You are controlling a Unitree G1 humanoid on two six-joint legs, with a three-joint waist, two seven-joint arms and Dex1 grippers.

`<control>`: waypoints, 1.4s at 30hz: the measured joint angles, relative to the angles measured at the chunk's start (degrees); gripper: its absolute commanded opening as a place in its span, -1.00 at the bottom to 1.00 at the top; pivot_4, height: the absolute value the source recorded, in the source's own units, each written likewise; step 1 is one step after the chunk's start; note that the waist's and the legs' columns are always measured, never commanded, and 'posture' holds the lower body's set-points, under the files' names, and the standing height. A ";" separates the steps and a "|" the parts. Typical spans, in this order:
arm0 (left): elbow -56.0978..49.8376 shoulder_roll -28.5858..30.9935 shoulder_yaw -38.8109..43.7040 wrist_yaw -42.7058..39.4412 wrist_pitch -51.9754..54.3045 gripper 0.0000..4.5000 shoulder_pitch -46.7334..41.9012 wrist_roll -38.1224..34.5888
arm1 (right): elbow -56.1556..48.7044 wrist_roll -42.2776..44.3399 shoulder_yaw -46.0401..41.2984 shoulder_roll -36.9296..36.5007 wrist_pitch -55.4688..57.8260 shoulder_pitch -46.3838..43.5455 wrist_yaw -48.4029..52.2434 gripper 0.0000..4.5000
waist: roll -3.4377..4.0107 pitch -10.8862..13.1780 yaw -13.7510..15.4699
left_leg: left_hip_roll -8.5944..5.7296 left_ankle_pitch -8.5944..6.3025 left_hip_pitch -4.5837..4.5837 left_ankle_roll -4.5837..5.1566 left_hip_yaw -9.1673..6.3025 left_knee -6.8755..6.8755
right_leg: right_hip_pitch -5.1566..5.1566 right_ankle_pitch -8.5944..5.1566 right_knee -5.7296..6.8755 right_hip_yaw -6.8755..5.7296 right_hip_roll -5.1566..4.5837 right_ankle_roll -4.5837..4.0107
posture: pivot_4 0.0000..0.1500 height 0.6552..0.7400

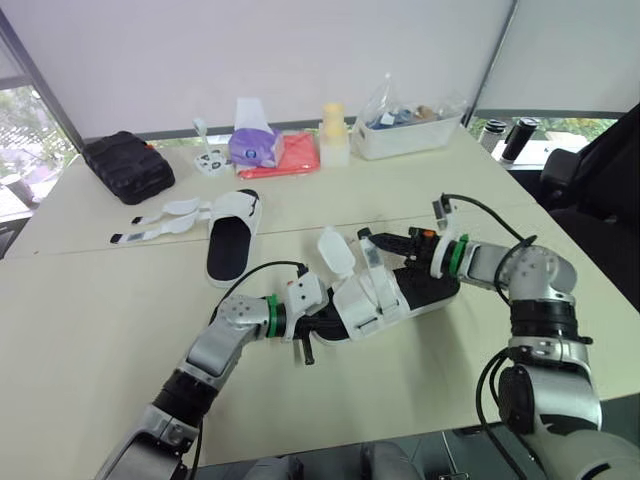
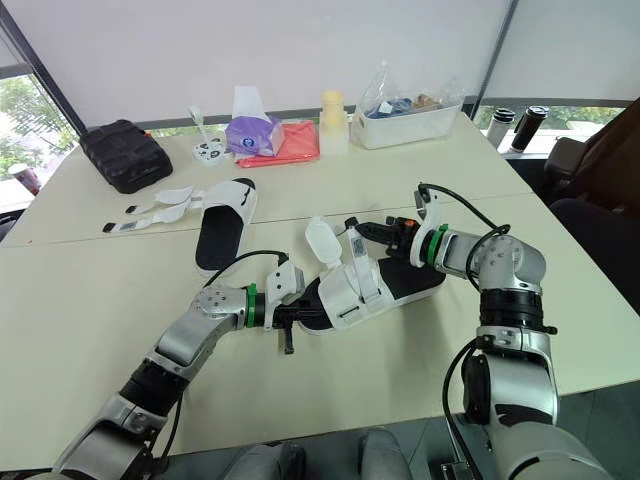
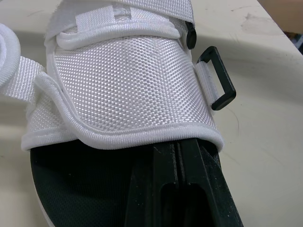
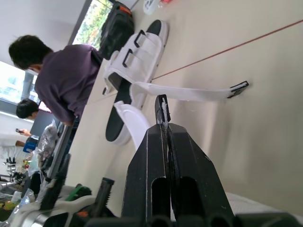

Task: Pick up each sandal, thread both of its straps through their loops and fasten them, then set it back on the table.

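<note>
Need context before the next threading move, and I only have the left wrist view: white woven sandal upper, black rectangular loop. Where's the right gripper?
Observer: Right gripper is shut on the tip of a white fabric strap, which rises from that black-soled white sandal.
Operator: Second sandal?
Observer: The other white sandal lies flat on the cream table, farther from the robot, toward its left.
Operator: Fastened?
Observer: No, both its straps lie splayed open beside it.

2 cream tables [image 1: 90, 330] stand edge to edge before a white wall [image 1: 300, 50]. Daylight enters through windows [image 1: 20, 130] at both sides. A dark chair [image 1: 600, 170] stands right.
</note>
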 measured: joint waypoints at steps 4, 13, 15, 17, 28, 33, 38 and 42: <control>-0.36 -0.02 0.06 0.40 0.55 -1.00 0.17 -0.01 | 4.26 -3.33 3.28 -0.09 -1.75 -1.70 1.49 -0.97 | 0.01 -0.01 -0.12 | 0.00 0.01 0.01 -0.02 0.01 0.00 | -0.03 0.00 0.05 0.01 0.01 0.00 | 1.00 1.00; -0.56 -0.24 0.03 1.51 1.01 -1.00 0.51 0.03 | 7.99 -11.16 11.22 -0.33 -5.85 -3.97 5.12 -0.97 | -0.02 -0.53 -0.16 | 0.00 0.02 0.12 -0.04 0.01 0.03 | 0.04 0.00 0.17 0.02 0.02 0.00 | 1.00 1.00; -0.56 -0.25 0.02 1.65 1.03 -1.00 0.59 0.04 | 7.96 -12.70 13.08 -0.65 -7.28 -3.99 6.50 -0.97 | -0.02 -0.59 -0.18 | 0.00 0.02 0.16 -0.03 0.02 0.03 | 0.05 0.00 0.21 0.03 0.03 0.00 | 1.00 1.00; -0.55 -0.28 0.01 1.67 1.03 -1.00 0.65 0.06 | 7.95 -13.76 14.17 -0.98 -8.43 -3.97 7.50 -0.73 | -0.03 -0.61 -0.17 | 0.00 0.01 0.19 -0.01 0.02 0.05 | 0.06 0.00 0.28 0.03 0.03 0.00 | 1.00 1.00; 0.00 -0.47 -0.04 1.59 0.41 -1.00 0.44 0.10 | 1.00 -12.43 9.77 -4.84 -8.07 0.15 11.07 0.89 | -0.03 -0.60 0.09 | -0.03 0.05 0.04 -0.08 0.00 0.06 | -0.13 -0.01 0.40 0.06 0.01 -0.03 | 1.00 1.00; 4.45 -0.52 0.26 2.53 -2.71 -1.00 -2.33 1.18 | -5.12 -9.81 5.46 -10.88 -6.53 5.39 13.68 0.89 | -0.04 -0.60 0.27 | -0.04 -0.02 0.05 0.04 0.00 0.06 | -0.11 -0.01 0.40 0.05 0.00 -0.03 | 1.00 1.00; 9.97 -0.45 1.76 4.42 -7.02 -1.00 -5.16 3.14 | -9.88 -7.24 5.09 -12.71 -3.40 12.04 16.62 0.89 | -0.03 -0.60 -0.26 | 0.01 -0.06 0.06 0.11 0.04 0.06 | -0.15 -0.01 0.43 0.08 0.04 -0.03 | 1.00 1.00; 12.92 -1.10 1.88 4.50 -9.55 -1.00 -6.32 3.74 | -14.97 -5.24 5.70 -13.15 -3.73 12.09 20.06 0.89 | -0.03 -0.59 0.01 | 0.00 -0.06 0.06 0.10 0.04 0.09 | -0.14 -0.01 0.45 0.08 0.03 -0.02 | 1.00 1.00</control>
